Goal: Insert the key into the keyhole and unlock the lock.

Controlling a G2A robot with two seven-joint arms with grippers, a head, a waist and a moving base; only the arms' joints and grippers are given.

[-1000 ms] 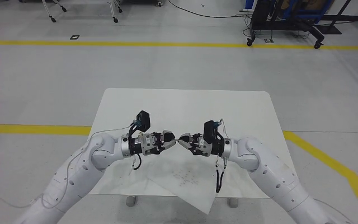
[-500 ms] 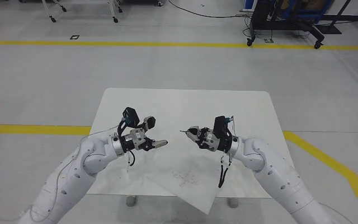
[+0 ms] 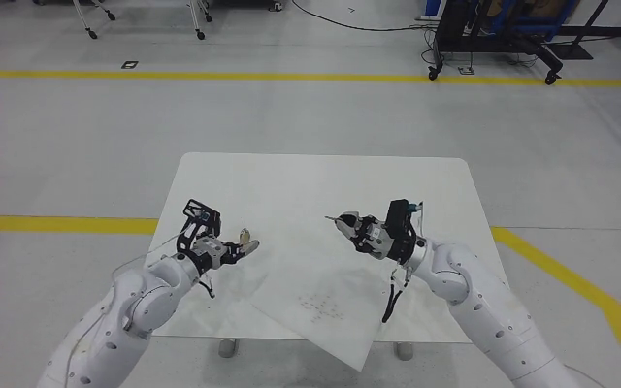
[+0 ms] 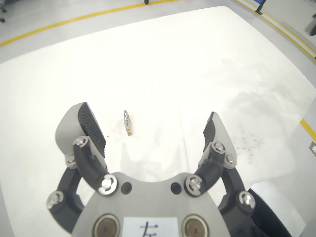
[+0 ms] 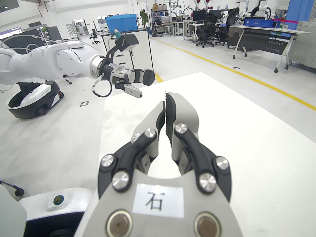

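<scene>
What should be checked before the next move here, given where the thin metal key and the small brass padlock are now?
1. Grip on the thin metal key: ok. The right gripper is shut on it, with the tip jutting out.
2. Hold on the small brass padlock: not ok. It lies on the white table, and neither gripper touches it.
3. Readiness of the left gripper to grasp: ok. It is open, and the padlock lies ahead between its fingers' lines.
4. Key in keyhole: not ok. The key is held well apart from the padlock.
5. Shackle released: cannot tell.
</scene>
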